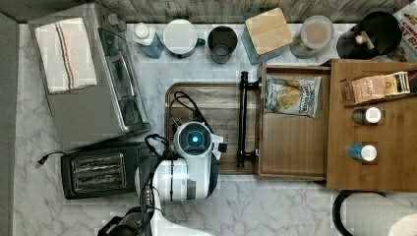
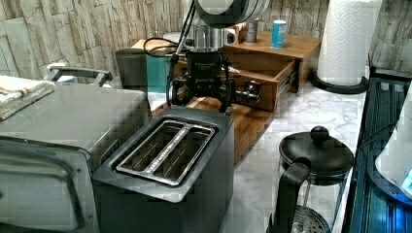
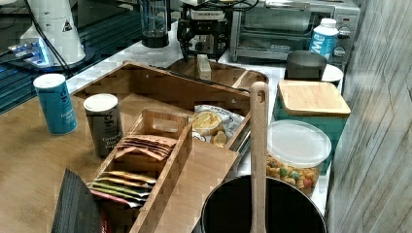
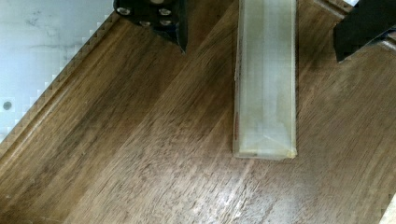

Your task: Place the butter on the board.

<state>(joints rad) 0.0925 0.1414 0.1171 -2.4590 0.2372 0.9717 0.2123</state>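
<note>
Butter (image 4: 265, 79) lying on the board (image 4: 140, 154), between spread fingers.

Gripper (image 4: 261, 28) is hanging released directly above the stick, one finger (image 4: 161, 16) standing clear on either side. The stick's long axis is running lengthwise along the finger gap, flat on the wood.

A kitchen counter here: marble worktop (image 1: 275, 206), a toaster oven (image 1: 93, 83) at 10 o'clock in the top view, and a 2-slot toaster (image 1: 98, 169) at 8 o'clock. Paper towels (image 2: 347, 39) and a French press (image 2: 311, 179) stand in the left view, with a stone-tile wall (image 2: 73, 34) behind.
</note>
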